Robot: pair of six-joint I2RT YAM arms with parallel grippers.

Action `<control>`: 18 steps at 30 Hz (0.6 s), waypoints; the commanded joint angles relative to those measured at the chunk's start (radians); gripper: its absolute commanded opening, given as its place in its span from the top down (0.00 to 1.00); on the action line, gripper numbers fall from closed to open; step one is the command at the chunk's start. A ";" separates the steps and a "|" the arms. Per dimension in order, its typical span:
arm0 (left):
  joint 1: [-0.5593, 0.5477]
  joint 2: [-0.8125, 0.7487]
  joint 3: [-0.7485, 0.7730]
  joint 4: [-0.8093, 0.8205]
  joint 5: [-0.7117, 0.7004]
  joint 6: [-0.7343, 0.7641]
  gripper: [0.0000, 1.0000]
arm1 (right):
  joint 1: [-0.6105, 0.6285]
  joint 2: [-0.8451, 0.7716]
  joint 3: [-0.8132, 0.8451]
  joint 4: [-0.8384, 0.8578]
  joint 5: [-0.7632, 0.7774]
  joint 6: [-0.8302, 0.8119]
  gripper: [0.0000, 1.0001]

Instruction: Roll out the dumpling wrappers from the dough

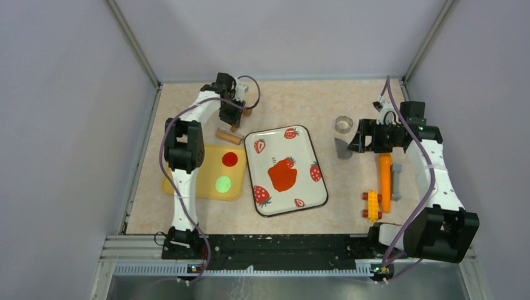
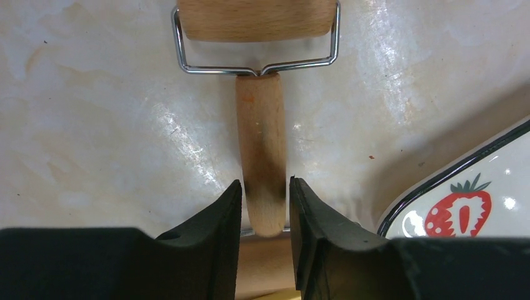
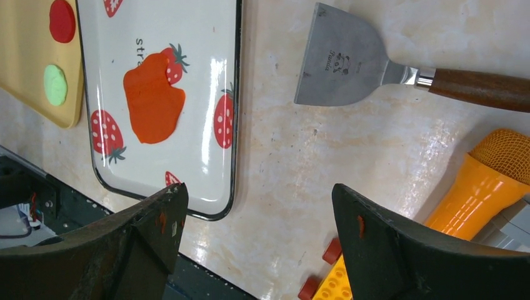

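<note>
The dough [image 1: 283, 175] lies flattened on the strawberry tray [image 1: 304, 150], between the two hands. It sits toward the bases and to the right of the left hand [image 1: 232, 117], and to the left of the right hand [image 1: 361, 139]; the left looks slightly nearer. The blob is irregular, a little longer from the tray's far edge to its near edge, with a small lobe at its far right.

The left hand straddles the handle of the wooden pastry roller [image 2: 261, 144], which seems to lie on the counter [image 2: 94, 125]. The handle runs straight out between the fingers, with the barrel crosswise beyond. Whether the hand clamps the wood or merely flanks it, I cannot tell.

The right hand is spread wide and grasps nothing, near the steel scraper [image 3: 347, 59]. Further rolling, I judge, means carrying the roller rightward and toward the bases.
</note>
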State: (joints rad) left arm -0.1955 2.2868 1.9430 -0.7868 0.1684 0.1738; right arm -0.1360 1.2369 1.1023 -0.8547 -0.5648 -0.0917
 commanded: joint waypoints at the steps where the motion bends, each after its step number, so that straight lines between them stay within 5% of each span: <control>1: 0.002 -0.084 0.013 0.010 0.026 -0.022 0.61 | -0.007 0.010 0.058 0.009 0.012 -0.026 0.14; 7: 0.004 -0.133 -0.009 -0.001 0.036 -0.029 0.54 | -0.007 0.070 0.080 0.115 0.113 0.062 0.19; 11: 0.004 -0.212 -0.019 -0.014 0.060 -0.032 0.52 | -0.007 0.133 0.141 0.195 0.214 0.141 0.41; 18: 0.000 -0.401 -0.031 -0.089 0.387 -0.037 0.49 | -0.007 0.323 0.233 0.260 0.250 0.195 0.48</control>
State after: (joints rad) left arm -0.1951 2.0541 1.9186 -0.8436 0.3359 0.1455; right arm -0.1360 1.4696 1.2621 -0.6758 -0.3508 0.0544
